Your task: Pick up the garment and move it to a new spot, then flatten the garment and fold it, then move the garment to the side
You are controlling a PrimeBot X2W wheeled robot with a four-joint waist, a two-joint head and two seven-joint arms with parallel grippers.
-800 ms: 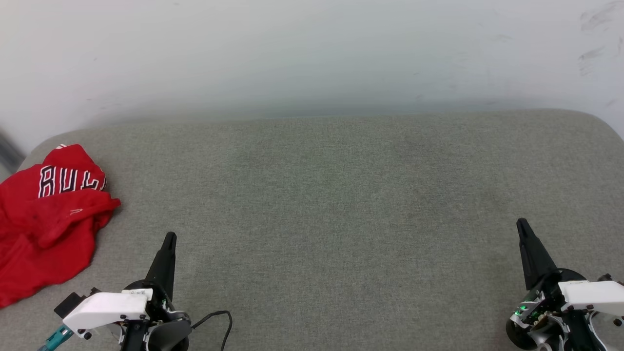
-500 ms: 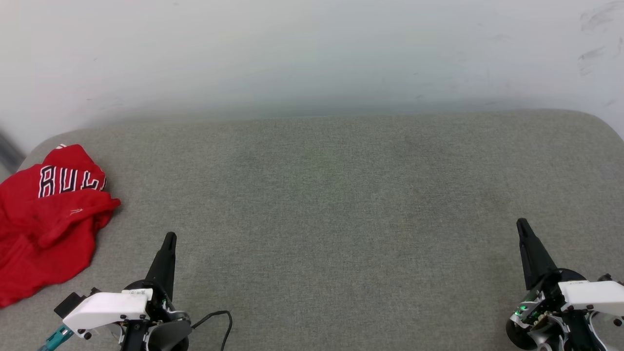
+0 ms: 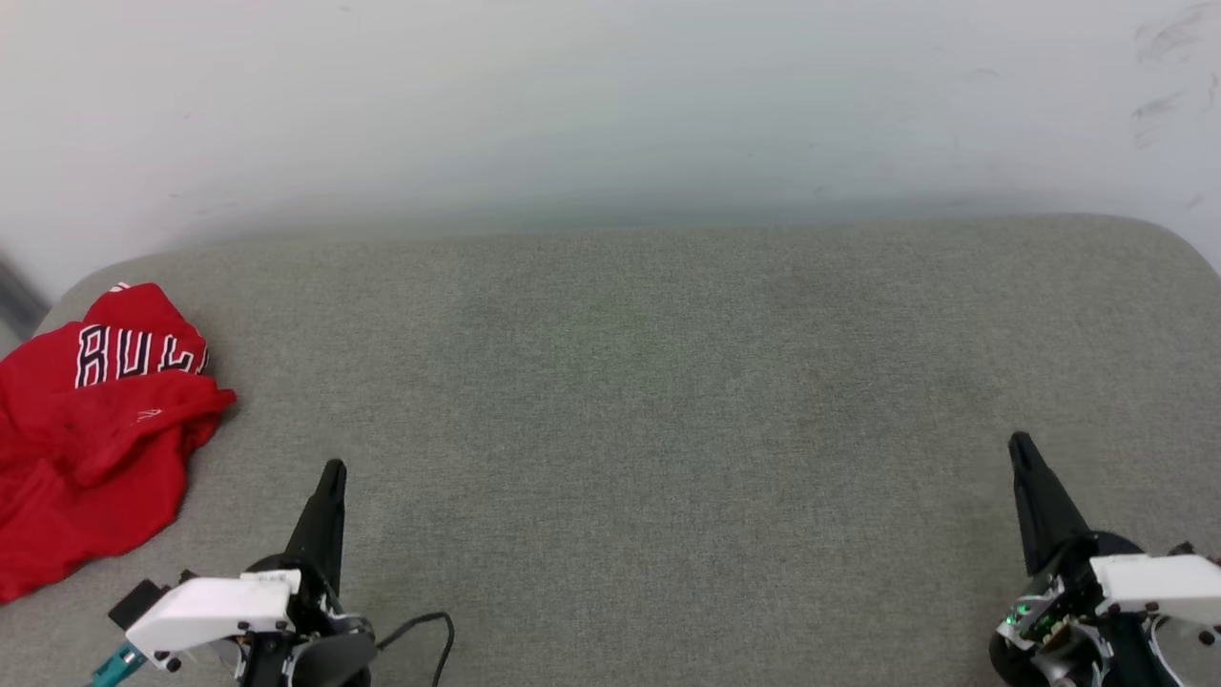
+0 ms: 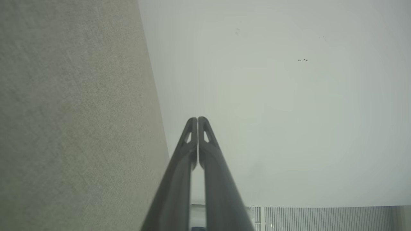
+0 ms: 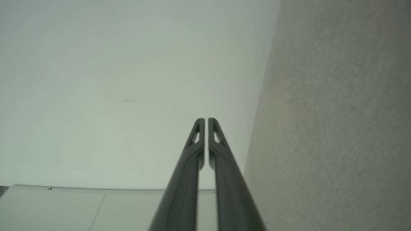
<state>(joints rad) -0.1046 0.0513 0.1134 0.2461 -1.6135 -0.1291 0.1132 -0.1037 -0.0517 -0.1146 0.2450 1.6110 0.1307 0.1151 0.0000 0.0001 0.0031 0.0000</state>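
The garment (image 3: 91, 429) is a red jersey with black white-outlined lettering, lying crumpled at the far left of the grey fabric surface (image 3: 630, 401) in the head view, partly cut off by the frame edge. My left gripper (image 3: 331, 472) sits low at the lower left, to the right of the garment and apart from it, shut and empty. My right gripper (image 3: 1021, 446) is at the lower right, far from the garment, also shut and empty. In the wrist views the left gripper (image 4: 197, 119) and right gripper (image 5: 204, 120) each have fingers pressed together, pointing at the pale wall.
A pale wall (image 3: 610, 105) rises behind the grey surface. A black cable (image 3: 424, 625) loops beside my left wrist. The surface's rounded corners lie at the far left and far right.
Both grippers have dropped slightly toward the bottom of the head view. The garment has not moved.
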